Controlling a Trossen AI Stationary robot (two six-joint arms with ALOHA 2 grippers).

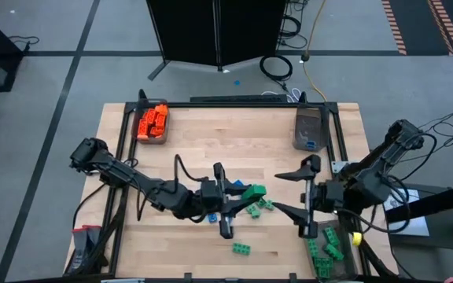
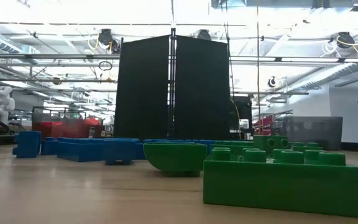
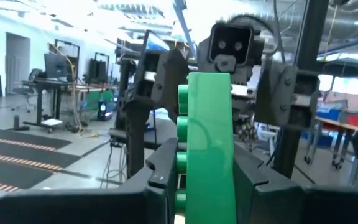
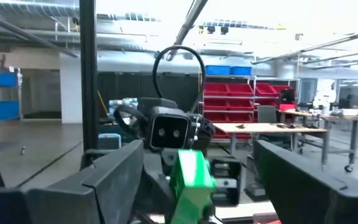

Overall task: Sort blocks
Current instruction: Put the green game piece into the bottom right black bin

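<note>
1. The left gripper (image 1: 234, 198) is over the middle of the table (image 1: 211, 134), near the front, and it is clenched on a green block (image 3: 209, 146). In the left wrist view the block stands between the two fingers (image 3: 160, 171) with its studs turned to one finger, so its long axis runs out along the fingers, toward the right arm.
2. The right gripper (image 1: 303, 198) is just to the right of it and faces it. Its jaws stand wide apart and hold nothing; in the right wrist view the held block (image 4: 191, 177) shows in the gap between them.
3. I judge the step is a handover of this block from left to right, because the green bin (image 1: 326, 253) lies at the near right edge.
4. To do it well, the right jaws should close on the free end and across the flat sides, not on the studs. The left grip should release only after that.
5. Loose green blocks (image 1: 256, 206) and a blue one (image 1: 211, 217) lie under the grippers, so the transfer should stay above them.
6. One more green block (image 1: 241, 248) lies nearer the front.
</note>
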